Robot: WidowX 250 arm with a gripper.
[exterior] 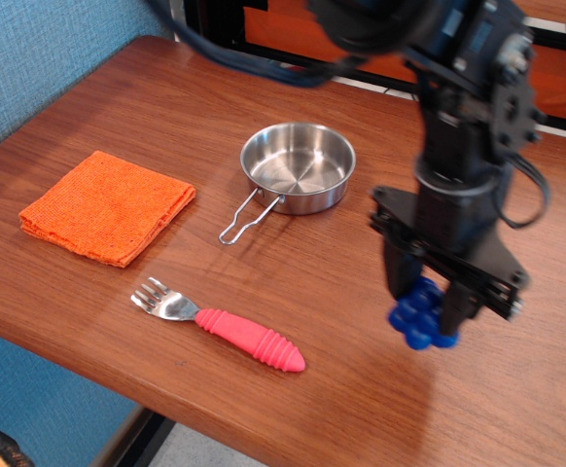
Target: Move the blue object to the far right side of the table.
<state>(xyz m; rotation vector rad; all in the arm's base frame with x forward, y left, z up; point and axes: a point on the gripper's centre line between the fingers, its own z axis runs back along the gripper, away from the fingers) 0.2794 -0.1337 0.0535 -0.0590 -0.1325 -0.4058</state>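
The blue object (421,316), a glossy deep-blue cluster of round balls, hangs between the fingers of my black gripper (429,304). The gripper is shut on it and holds it a little above the brown wood-grain table (516,389), right of centre and towards the front. The upper part of the cluster is hidden by the fingers. The arm rises from there to the top of the frame.
A steel pan (298,167) with a wire handle stands at the middle back. A folded orange cloth (107,205) lies at the left. A fork with a red handle (225,328) lies near the front edge. An orange-and-black structure runs behind the table.
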